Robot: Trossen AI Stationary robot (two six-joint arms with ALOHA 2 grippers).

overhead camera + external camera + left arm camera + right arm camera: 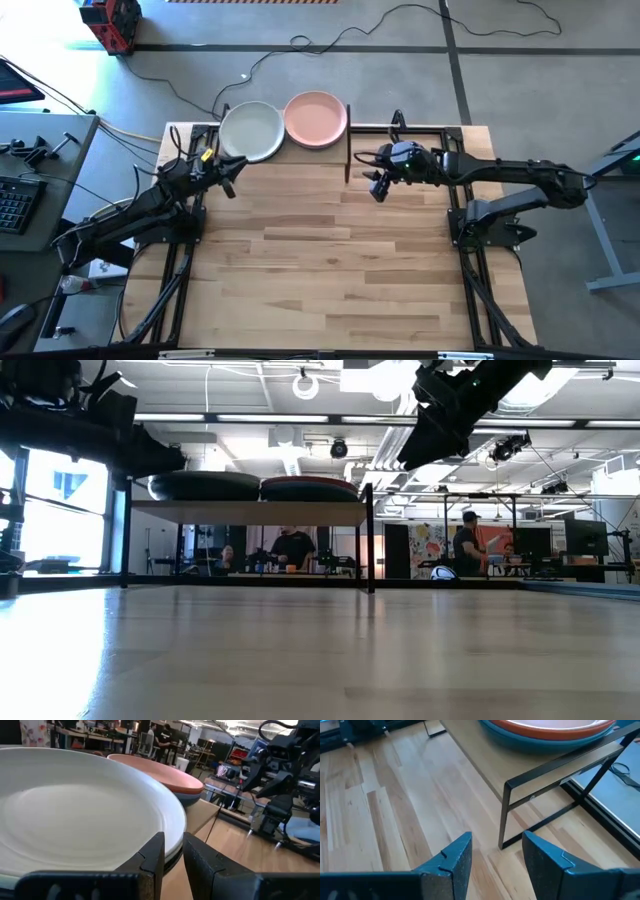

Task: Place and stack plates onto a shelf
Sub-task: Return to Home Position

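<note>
Two stacks of plates stand side by side on the shelf, a light-wood board raised on thin black rods at the far edge of the slatted table. From above, the left stack is topped by a pale plate and the right stack by a pink plate. A blue plate shows directly under the pink one in the left wrist view. The number of plates in each stack cannot be counted.

Both of the robot's arms are over the table. The left gripper hovers just beside the near rim of the pale plate, its two fingers parted by only a narrow gap with nothing between them. Whether they touch the rim cannot be told. The right gripper hangs near the shelf's right-hand corner, where a black rod drops to the tabletop. Its jaws are spread wider and are also empty.

Several people are visible in the room beyond the table.
</note>
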